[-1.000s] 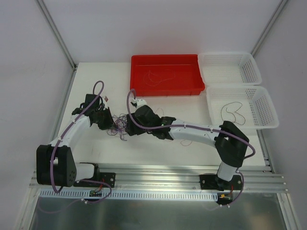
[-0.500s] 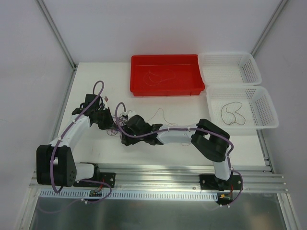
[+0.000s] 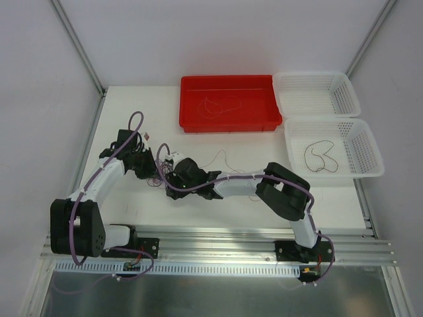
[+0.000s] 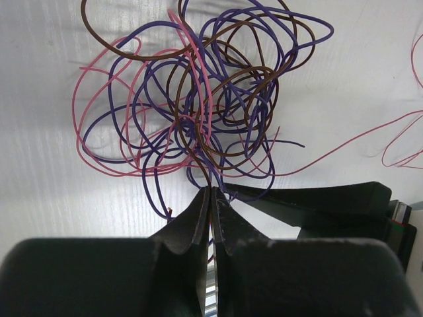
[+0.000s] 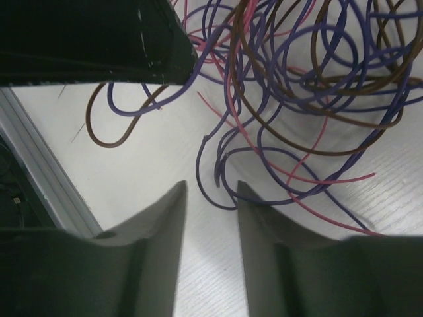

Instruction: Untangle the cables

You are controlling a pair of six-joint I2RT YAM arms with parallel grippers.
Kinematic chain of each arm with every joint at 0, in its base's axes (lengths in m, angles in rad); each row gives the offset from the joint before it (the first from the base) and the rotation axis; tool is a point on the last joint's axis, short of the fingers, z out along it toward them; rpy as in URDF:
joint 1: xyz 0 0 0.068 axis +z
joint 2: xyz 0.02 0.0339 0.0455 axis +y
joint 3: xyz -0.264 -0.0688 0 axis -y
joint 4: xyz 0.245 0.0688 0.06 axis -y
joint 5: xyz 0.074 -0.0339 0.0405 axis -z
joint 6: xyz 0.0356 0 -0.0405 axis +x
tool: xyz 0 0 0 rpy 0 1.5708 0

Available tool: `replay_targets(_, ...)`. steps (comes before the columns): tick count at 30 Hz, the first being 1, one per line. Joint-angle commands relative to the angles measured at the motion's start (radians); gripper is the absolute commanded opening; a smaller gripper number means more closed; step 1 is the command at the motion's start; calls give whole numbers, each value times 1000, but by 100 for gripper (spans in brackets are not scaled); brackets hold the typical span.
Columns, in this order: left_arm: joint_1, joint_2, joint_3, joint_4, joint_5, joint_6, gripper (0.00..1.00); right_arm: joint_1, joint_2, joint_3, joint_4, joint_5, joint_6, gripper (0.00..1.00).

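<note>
Both arms were bolted at the near edge of the white tabletop (image 3: 198, 211).

Left arm (image 3: 99, 185): it rose from its base, bent at the elbow and reached forward and a bit right, wrist pitched down.

Right arm (image 3: 284, 195): elbow folded tight above its base, with the forearm laid long and low to the left, across the middle of the tabletop.

Left end effector (image 4: 211, 193): black fingers pressed together with no gap, pinching a few strands at the near edge of the tangle.

Right end effector (image 5: 211, 188): partly open, with a clear gap between the fingers. The free end of one purple strand curled just ahead of the tips, and nothing was clamped.

The task item was a tangle of hair-thin, curly purple, brown and pink cables (image 4: 211, 99). It lay on the tabletop as a loose knot of overlapping loops, left of centre, between the two end effectors.

A single thin reddish strand (image 3: 221, 156) trailed right from the knot, beside the right forearm.

Further back were:
- a red rectangular plastic tray (image 3: 231, 126), with a thin strand coiled inside it;
- two white perforated plastic baskets to its right. The nearer basket (image 3: 337, 175) held a dark looped wire (image 3: 322, 155); contents of the farther basket (image 3: 317, 74) not discernible.
</note>
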Motion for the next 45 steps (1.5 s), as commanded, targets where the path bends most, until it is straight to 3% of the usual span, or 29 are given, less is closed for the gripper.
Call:
replay_targets(1, -7, 11, 12, 5, 33, 22, 2, -8, -24, -6, 85, -13, -34, 33)
replay_targets(3, -7, 14, 12, 4, 35, 24, 1, -11, -24, -6, 85, -22, -39, 24)
replay_targets(4, -7, 14, 12, 5, 33, 24, 2, -11, -33, -7, 83, -24, -38, 14)
replay_targets(7, -6, 14, 12, 5, 24, 25, 1, -11, -82, -32, 56, -21, -45, 1)
replay_targets(18, -7, -3, 11, -1, -51, 19, 0, -48, -510, -234, -264, 116, -160, 1)
replay_targets(29, -7, 8, 12, -32, -140, 11, 0, -192, -866, -78, -602, 240, -243, 1)
replay_targets(38, -7, 19, 20, -45, -174, 8, 0, -272, -999, 92, -610, 154, -306, 1)
replay_targets(45, -7, 17, 22, -45, -155, 10, 0, -284, -987, 126, -593, 154, -332, 1)
